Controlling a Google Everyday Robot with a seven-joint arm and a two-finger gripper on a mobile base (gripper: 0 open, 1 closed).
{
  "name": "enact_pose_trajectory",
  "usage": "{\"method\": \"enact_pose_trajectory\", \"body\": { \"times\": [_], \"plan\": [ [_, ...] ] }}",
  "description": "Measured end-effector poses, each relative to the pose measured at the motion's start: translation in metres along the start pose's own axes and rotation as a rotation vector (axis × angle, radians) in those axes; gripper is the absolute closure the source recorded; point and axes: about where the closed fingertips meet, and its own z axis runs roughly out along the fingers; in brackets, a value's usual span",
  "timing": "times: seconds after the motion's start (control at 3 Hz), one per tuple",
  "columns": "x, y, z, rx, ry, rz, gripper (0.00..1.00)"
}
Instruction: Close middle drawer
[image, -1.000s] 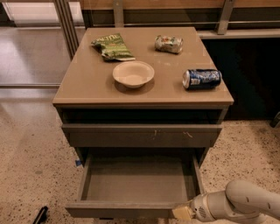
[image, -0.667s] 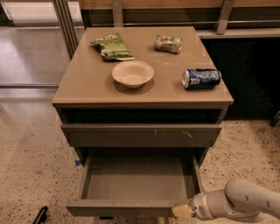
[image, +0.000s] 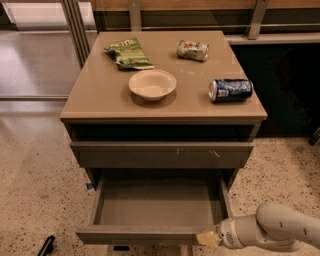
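Observation:
The middle drawer (image: 157, 202) is pulled wide open below the cabinet top, showing its empty grey box interior. Its plain front (image: 145, 235) runs along the bottom of the camera view. Above it is the shut top drawer front (image: 162, 155) with pale scratch marks. My gripper (image: 207, 238) is at the lower right, its tan tip against the right end of the open drawer's front. The white arm (image: 280, 232) reaches in from the right edge.
On the cabinet top (image: 100, 95) lie a green chip bag (image: 127, 52), a white bowl (image: 152, 84), a crushed can (image: 192, 50) and a blue can (image: 231, 90) on its side. Speckled floor surrounds the cabinet. A dark object (image: 46, 246) lies at lower left.

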Motion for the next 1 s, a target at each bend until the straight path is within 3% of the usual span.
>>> {"method": "enact_pose_trajectory", "body": {
  "times": [0.67, 1.0],
  "plan": [
    [0.028, 0.013, -0.007, -0.026, -0.032, 0.066, 1.00],
    [0.032, 0.009, -0.002, -0.019, -0.047, 0.079, 1.00]
  ]
}}
